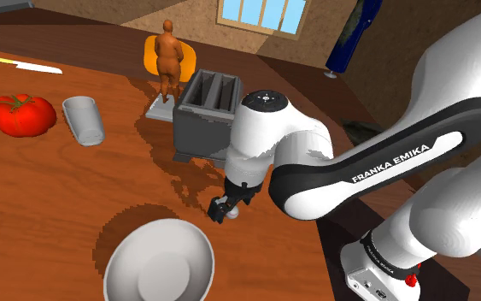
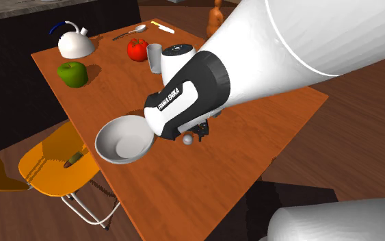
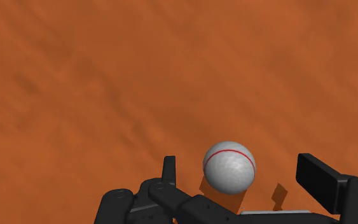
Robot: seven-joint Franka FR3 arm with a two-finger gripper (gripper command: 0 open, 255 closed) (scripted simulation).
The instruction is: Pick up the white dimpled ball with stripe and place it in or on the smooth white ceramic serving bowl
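A white dimpled ball (image 3: pixel 229 167) with a thin red stripe rests on the brown wooden table (image 3: pixel 107 76). It lies between my gripper's (image 3: pixel 241 173) two black fingers, which stand apart and do not touch it, so the gripper is open. In the shoulder view the gripper (image 1: pixel 221 209) is low over the table with the ball (image 1: pixel 232 215) at its tips. The white bowl (image 1: pixel 127 256) sits just nearer the camera and to the left. In the second exterior view the ball (image 2: pixel 187 140) lies right of the bowl (image 2: pixel 105 133), under the gripper (image 2: pixel 201 130).
A dark toaster (image 1: pixel 204 115) stands just behind the gripper, with a brown figurine (image 1: pixel 168 60) beyond it. A tomato (image 1: pixel 23 114), an upright cup (image 1: pixel 83 120) and a knife (image 1: pixel 25 66) lie at the far left. A kettle (image 2: pixel 74 42), green apple (image 2: pixel 72 73) and orange chair (image 2: pixel 54 164) are nearby.
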